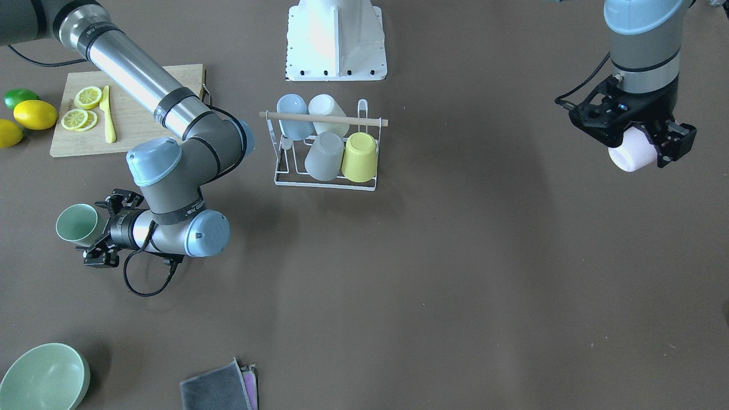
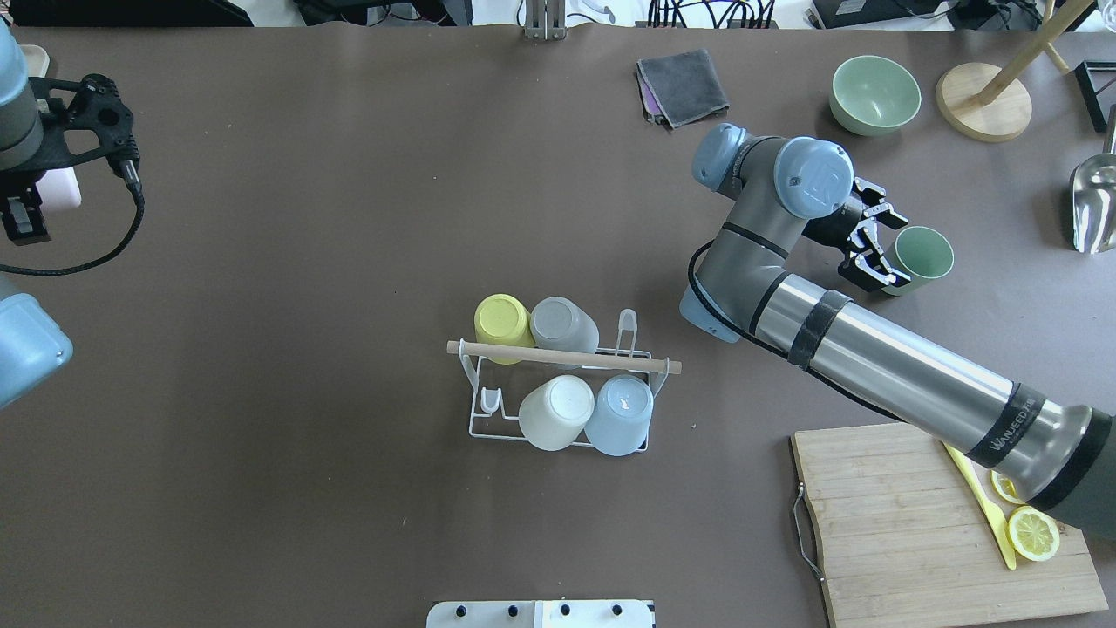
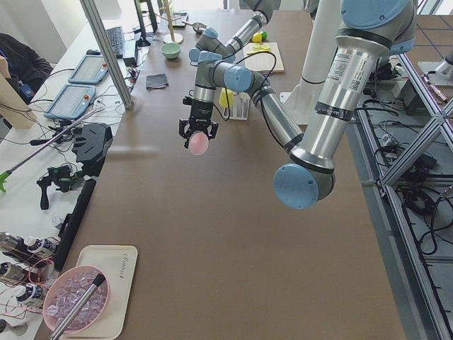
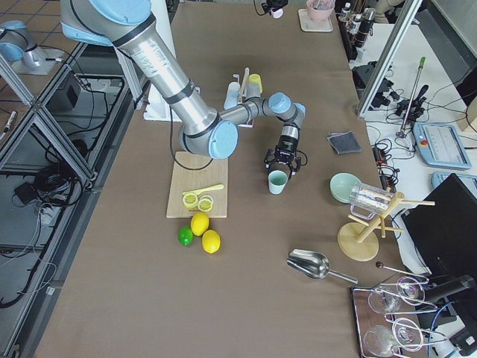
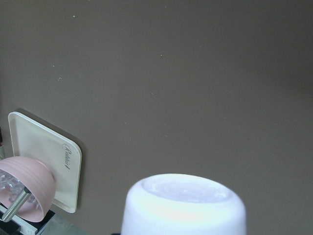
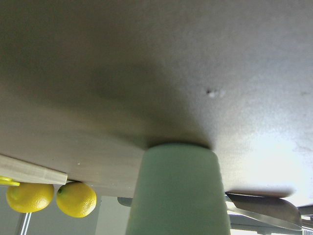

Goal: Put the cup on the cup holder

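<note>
The white wire cup holder with a wooden rod stands mid-table and carries yellow, grey, white and blue cups upside down; it also shows in the overhead view. Two of its prongs are bare. My left gripper is shut on a pale pink cup, held bottom-down in the air far out to my left; the cup fills the bottom of the left wrist view. My right gripper lies sideways and open, its fingers beside a mint green cup that stands upright on the table.
A cutting board with lemon slices and a yellow knife lies at my near right, lemons and a lime beside it. A green bowl, folded cloths, a wooden stand and a metal scoop lie at the far right.
</note>
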You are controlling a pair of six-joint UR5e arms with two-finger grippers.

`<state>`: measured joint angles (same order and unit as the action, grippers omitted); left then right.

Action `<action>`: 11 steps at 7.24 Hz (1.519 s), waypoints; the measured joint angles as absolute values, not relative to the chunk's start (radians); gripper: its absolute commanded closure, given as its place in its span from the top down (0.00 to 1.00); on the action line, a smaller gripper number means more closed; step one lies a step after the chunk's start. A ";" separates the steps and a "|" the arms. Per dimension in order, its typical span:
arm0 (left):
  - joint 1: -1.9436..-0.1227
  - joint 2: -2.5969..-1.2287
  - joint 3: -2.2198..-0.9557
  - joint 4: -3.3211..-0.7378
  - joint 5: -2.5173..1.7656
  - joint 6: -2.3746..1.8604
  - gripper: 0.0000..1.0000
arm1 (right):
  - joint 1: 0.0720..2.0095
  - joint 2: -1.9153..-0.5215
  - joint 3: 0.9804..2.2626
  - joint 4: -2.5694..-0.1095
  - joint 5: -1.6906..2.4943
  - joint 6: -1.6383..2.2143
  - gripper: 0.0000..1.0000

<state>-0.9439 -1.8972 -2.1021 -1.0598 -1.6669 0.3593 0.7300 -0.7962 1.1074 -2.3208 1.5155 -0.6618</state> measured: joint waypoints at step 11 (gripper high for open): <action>-0.937 -1.760 -1.894 -2.135 -1.774 0.110 0.51 | 0.735 -0.828 1.114 -2.318 1.525 -0.685 1.00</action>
<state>-0.9372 -1.7597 -1.8941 -2.1351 -1.7740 0.1095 0.7346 -0.8283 1.1136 -2.3180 1.5247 -0.6847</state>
